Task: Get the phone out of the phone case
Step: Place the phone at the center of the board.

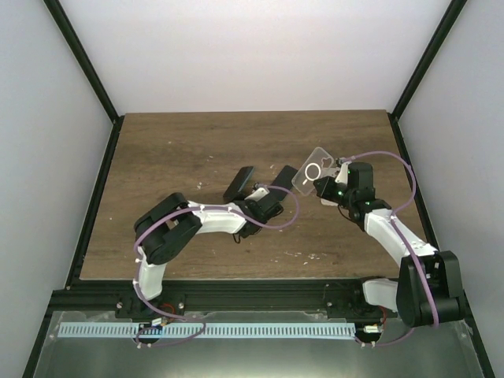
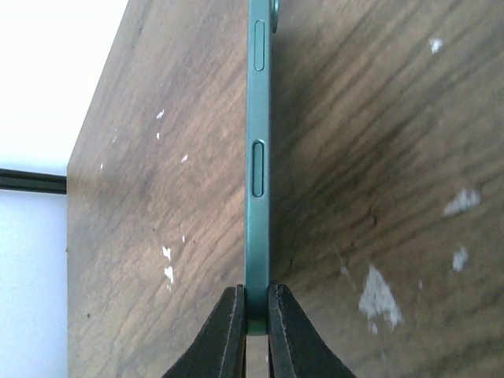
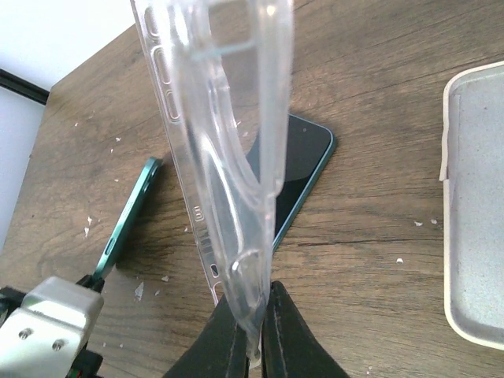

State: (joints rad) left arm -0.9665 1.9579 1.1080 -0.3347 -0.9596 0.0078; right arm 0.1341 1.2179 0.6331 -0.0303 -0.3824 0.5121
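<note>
A green phone (image 2: pixel 257 157) stands on its long edge over the wooden table, its side buttons facing the left wrist camera. My left gripper (image 2: pixel 256 315) is shut on its near end. From above it is a dark slab (image 1: pixel 239 183) ahead of the left gripper (image 1: pixel 255 198), and the right wrist view shows it edge-on (image 3: pixel 130 216). The clear phone case (image 3: pixel 228 142) is empty and lifted off the table. My right gripper (image 3: pixel 253 346) is shut on its lower corner. From above, the case (image 1: pixel 313 169) hangs in front of the right gripper (image 1: pixel 329 187), apart from the phone.
A second dark-screened phone with a green rim (image 3: pixel 307 153) lies flat on the table behind the case, between the two grippers (image 1: pixel 283 177). A cream tray (image 3: pixel 472 236) sits to the right of the case. The tabletop (image 1: pixel 173 150) has white flecks.
</note>
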